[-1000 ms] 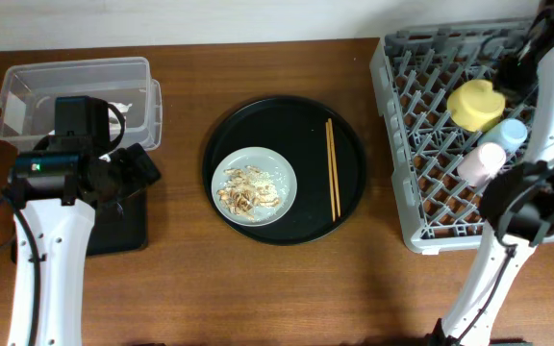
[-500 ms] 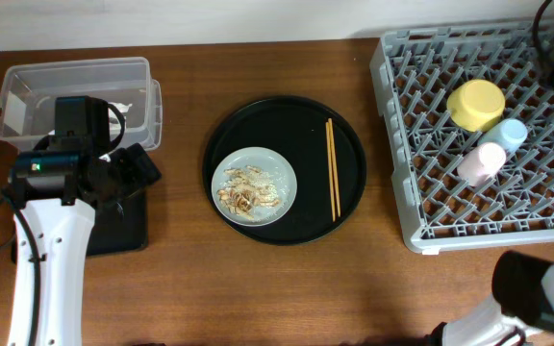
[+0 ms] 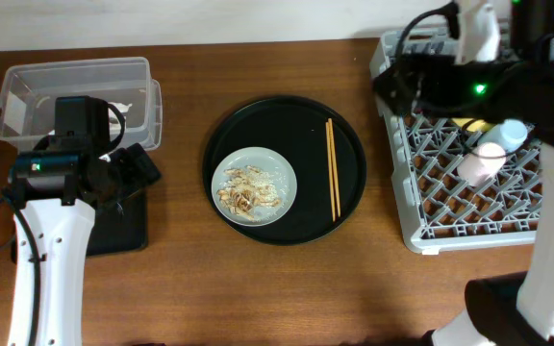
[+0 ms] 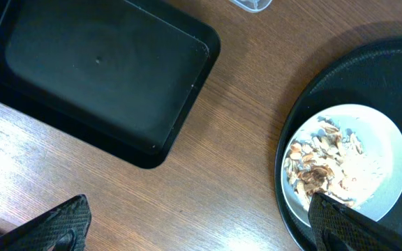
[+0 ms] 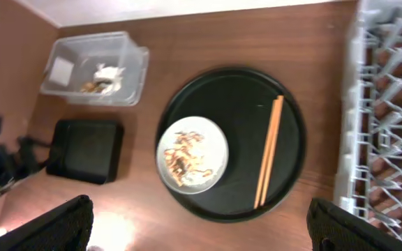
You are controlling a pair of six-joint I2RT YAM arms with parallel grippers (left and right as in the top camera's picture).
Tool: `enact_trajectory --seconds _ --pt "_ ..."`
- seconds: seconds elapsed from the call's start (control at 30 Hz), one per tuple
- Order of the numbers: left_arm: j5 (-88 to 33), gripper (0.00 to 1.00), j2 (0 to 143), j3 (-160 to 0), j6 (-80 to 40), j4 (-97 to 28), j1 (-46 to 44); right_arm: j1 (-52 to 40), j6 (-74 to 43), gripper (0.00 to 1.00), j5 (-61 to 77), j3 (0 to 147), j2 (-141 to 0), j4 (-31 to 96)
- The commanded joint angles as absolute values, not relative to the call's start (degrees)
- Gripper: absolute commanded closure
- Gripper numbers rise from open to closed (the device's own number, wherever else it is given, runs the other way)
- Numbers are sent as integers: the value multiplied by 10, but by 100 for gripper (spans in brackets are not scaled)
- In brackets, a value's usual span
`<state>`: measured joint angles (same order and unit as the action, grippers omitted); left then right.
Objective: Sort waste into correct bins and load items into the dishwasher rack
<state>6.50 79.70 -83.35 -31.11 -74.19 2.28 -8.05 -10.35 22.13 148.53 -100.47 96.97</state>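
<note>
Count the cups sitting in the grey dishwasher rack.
2. The small pink cup lies left of the middle of the dishwasher rack; the small light blue cup is right beside it, farther back. The right arm covers part of the rack, so another may be hidden.

Prob. robot lab bench: wood table point(image 3: 258, 288) w/ dishwasher rack point(image 3: 469, 216).

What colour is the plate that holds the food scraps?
The plate is pale grey-green, nearly white. The left wrist view shows it best.

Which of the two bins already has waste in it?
The clear plastic box, holding crumpled white paper and brown wrappers; the shallow black tray shows nothing inside.
</note>
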Motion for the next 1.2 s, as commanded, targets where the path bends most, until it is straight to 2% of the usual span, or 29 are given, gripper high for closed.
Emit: enact_trajectory --seconds 0.0,0.23,0.37,0.93,1.17 --pt "74 1 789 -834 -317 -742 25 -114 -106 2 212 1484 -977 973" --pt "74 1 789 -834 -317 -742 25 -158 -106 2 246 1484 -978 973" --pt "74 1 789 -834 -317 -743 25 -158 -106 2 283 1484 -978 973" --pt "74 1 789 -834 -317 -742 25 -158 -106 2 278 1479 -979 973" --pt "74 1 789 -834 -317 -742 25 -158 -106 2 277 1384 -979 973"
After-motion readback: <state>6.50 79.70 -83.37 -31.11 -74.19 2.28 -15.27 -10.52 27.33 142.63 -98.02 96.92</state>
